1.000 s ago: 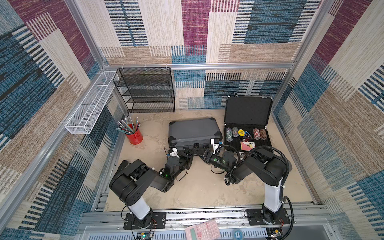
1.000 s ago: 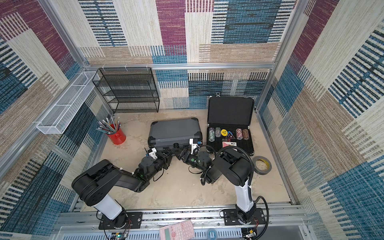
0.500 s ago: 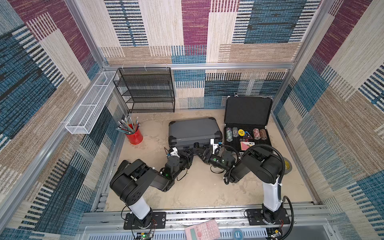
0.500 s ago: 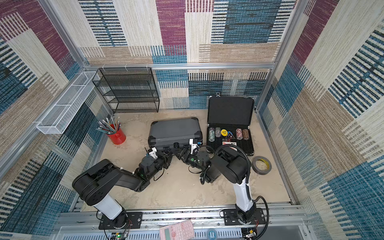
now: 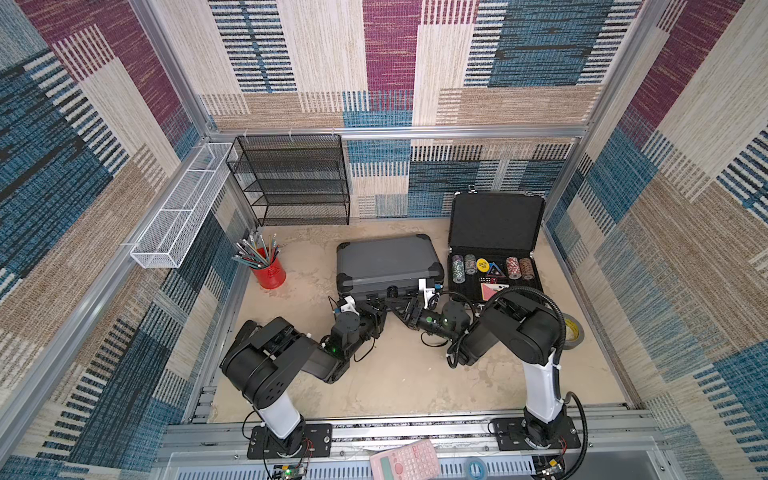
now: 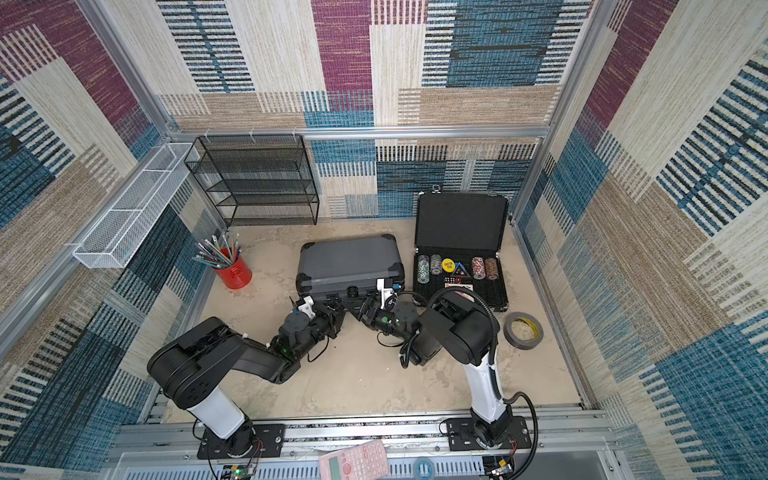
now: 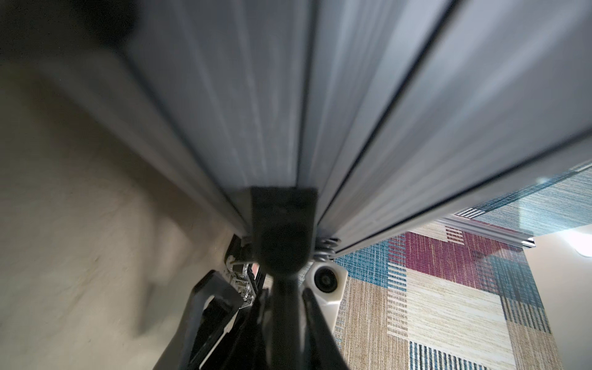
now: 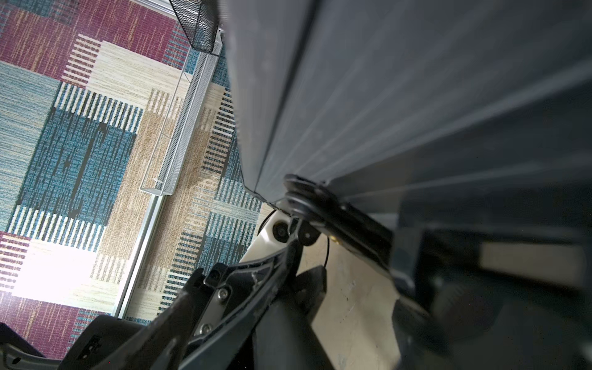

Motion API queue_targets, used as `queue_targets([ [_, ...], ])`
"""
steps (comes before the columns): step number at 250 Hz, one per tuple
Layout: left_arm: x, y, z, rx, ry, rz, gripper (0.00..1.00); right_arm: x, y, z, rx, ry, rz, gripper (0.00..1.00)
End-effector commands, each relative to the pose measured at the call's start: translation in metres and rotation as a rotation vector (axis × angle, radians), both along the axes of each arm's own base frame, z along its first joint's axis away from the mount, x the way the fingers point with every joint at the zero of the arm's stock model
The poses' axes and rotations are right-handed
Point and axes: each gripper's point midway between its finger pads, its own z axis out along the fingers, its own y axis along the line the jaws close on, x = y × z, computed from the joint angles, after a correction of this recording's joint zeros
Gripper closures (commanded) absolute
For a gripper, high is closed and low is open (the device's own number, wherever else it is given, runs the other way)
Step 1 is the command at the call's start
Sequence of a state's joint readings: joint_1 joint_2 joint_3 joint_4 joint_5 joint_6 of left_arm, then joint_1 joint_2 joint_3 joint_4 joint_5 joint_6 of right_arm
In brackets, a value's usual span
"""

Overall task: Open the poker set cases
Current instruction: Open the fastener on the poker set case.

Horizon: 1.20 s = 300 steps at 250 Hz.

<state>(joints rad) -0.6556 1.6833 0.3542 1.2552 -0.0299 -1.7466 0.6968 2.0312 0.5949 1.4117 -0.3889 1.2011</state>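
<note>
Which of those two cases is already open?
The black case: it stands propped open with chips showing, while the grey case lies shut.

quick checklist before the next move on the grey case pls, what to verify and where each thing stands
1. Black case open: ok, lid upright, chips showing.
2. Grey case open: not ok, its lid lies shut.
3. Left tool at the grey case's front seam: ok, shut, tip against the seam.
4. Right tool ready: ok, open at the same front edge.
5. Grey case unlatched: cannot tell, the tools hide its front.
6. Nothing resting on the grey lid: ok, its top is bare.
</note>
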Motion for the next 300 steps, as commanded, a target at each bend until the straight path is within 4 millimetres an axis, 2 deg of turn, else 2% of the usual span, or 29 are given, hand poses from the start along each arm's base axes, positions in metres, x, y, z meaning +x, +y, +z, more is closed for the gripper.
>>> queue_targets([
  [1,0.0,-0.008,0.042,-0.095,-0.138,-0.035,1.0,0.001,-0.009,0.056,0.178,-0.139,-0.032,0.01],
  [102,-0.001,-0.007,0.043,-0.105,-0.132,-0.03,1.0,0.005,-0.024,0.069,0.249,-0.163,-0.082,0.02],
  [187,-0.001,-0.007,0.044,-0.108,-0.134,-0.03,1.0,0.001,-0.035,0.086,0.199,-0.22,-0.124,0.01],
  [256,0.001,-0.014,0.054,-0.138,-0.146,-0.045,1.0,0.005,-0.033,0.069,0.226,-0.155,-0.123,0.01],
  [300,0.001,-0.022,0.063,-0.159,-0.158,-0.06,1.0,0.007,-0.038,0.073,0.219,-0.163,-0.155,0.0],
])
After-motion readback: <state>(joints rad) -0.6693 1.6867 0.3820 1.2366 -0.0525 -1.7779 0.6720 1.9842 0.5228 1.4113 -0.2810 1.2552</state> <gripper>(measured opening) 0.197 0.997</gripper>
